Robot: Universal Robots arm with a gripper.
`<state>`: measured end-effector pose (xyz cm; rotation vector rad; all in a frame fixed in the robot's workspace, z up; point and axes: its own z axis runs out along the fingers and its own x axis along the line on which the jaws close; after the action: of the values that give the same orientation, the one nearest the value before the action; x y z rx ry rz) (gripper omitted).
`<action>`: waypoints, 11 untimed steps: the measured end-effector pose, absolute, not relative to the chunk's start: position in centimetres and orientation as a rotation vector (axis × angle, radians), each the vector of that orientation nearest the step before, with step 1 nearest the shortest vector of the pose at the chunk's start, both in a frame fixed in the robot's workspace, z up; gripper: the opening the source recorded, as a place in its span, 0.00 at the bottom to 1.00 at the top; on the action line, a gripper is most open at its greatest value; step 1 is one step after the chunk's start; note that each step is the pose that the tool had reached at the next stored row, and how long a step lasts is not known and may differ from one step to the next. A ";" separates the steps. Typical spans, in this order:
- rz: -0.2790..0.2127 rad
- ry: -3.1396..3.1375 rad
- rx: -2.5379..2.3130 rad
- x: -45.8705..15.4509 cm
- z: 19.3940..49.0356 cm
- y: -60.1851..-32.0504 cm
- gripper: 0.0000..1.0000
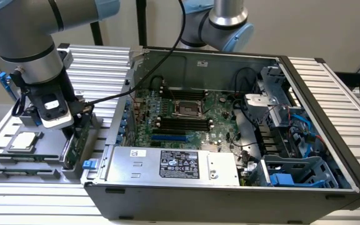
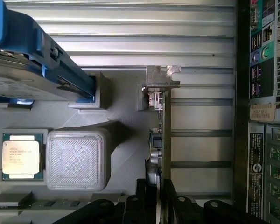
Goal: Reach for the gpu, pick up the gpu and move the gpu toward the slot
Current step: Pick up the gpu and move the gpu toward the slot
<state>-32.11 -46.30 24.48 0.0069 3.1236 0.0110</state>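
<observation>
The two black fingers [image 2: 141, 205] of the gripper [image 2: 155, 203] are drawn in close on either side of the gpu [image 2: 166, 116], a thin flat green circuit-board card with a narrow silver metal bracket [image 2: 161, 77] at one end, and from here they look clamped against both its faces along the upper edge. There is one such card, and it stands upright on its long edge in a slot of the moulded grey plastic tray [image 2: 126, 116]. Its long axis runs alongside the outer wall of the computer case, the bracket end turned toward the hard drive's end of the tray. In the exterior view the gripper [image 1: 73, 131] comes straight down onto the gpu [image 1: 73, 151], at the tray [image 1: 11, 129] edge nearest the case. Further out on the tray I count one small square silver processor chip [image 2: 20, 159] in its recess, just beside one raised square grey ribbed block [image 2: 77, 158], and one silver hard drive with blue rails [image 2: 18, 56] propped at a tilt. The exterior view also shows two long narrow sticks [image 1: 18, 158] standing on edge in raised holders near the chip. The tray rests on a ribbed aluminium table [image 2: 130, 37], and to the exterior view's right sits one open black computer case [image 1: 230, 197] with a green motherboard [image 1: 186, 117] lying inside.
</observation>
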 end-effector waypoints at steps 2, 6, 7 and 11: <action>0.011 3.128 0.007 -32.0 24.6 -46.3 0.26; 0.011 3.137 0.007 -31.8 24.7 -46.3 0.26; 0.011 3.139 0.007 -31.7 24.8 -46.3 0.26; 0.011 3.147 0.007 -31.5 25.1 -46.3 0.26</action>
<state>-31.54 -46.30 25.06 0.0071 3.1474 0.0110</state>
